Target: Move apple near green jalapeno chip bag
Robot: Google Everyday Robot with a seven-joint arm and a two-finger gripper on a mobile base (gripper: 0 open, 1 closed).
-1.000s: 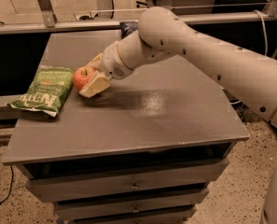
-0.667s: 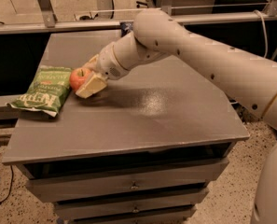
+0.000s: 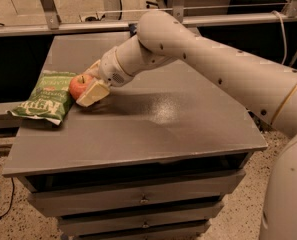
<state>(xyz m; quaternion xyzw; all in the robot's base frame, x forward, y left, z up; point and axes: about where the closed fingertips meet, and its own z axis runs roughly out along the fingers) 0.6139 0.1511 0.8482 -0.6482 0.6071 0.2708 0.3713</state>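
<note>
Gripper (image 3: 84,87) releasing apple (image 3: 77,84) has shifted left, beside green jalapeno chip bag (image 3: 44,98).

Dim, warm overhead light leaves a pale sheen on the flat grey bench (image 3: 138,144). At its left side, the cream two-finger pincer (image 3: 84,85), releasing the round red-orange apple (image 3: 78,86), throws a soft shadow.

Apple (image 3: 78,86): round, red-orange, dark stem pointing up. It sits between the fingers of the gripper (image 3: 88,87), which are open on either side of it at the left part of the table; a pale finger covers its lower right.

Bag (image 3: 44,97): light green, white lettering, small red mark. It lies flat just left of the gripper, its right edge against the apple and its left end overhanging the table edge.
</note>
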